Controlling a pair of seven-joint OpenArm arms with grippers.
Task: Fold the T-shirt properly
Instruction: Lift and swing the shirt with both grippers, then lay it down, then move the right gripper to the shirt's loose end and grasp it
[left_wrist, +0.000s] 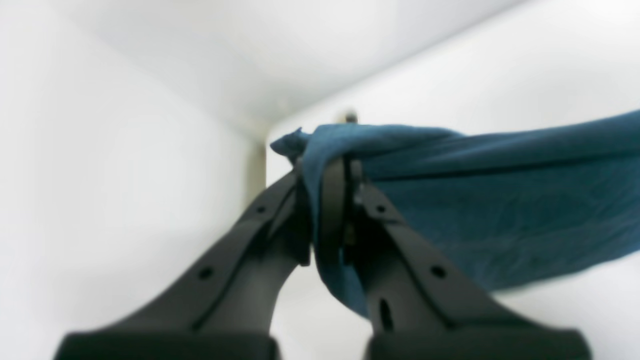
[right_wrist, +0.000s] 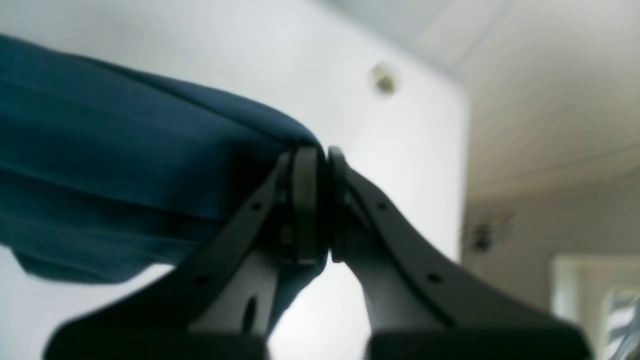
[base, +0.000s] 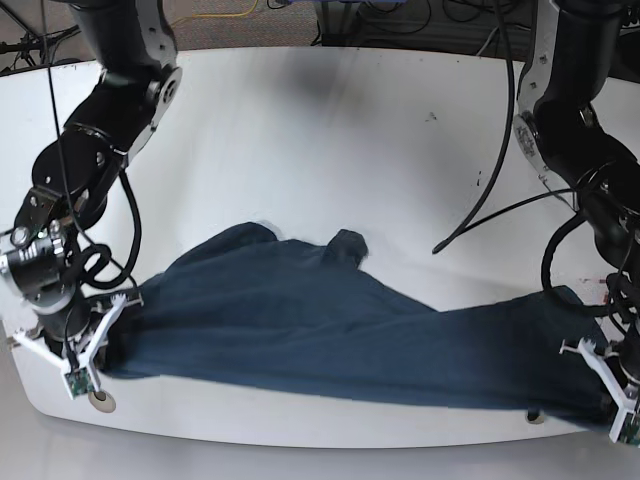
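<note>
White table (base: 330, 130) below; left gripper (left_wrist: 330, 170) and right gripper (right_wrist: 317, 165) both clamp the soft, sagging T-shirt (base: 330, 340) at opposite edges.

Beyond the T-shirt (base: 330, 340), the far half of the white table (base: 330, 140) lies bare, open for a gripper to pass. The shirt spans the near edge, clamped at its ends by the right gripper (right_wrist: 322, 205) and left gripper (left_wrist: 345, 200), whose arms flank it
</note>
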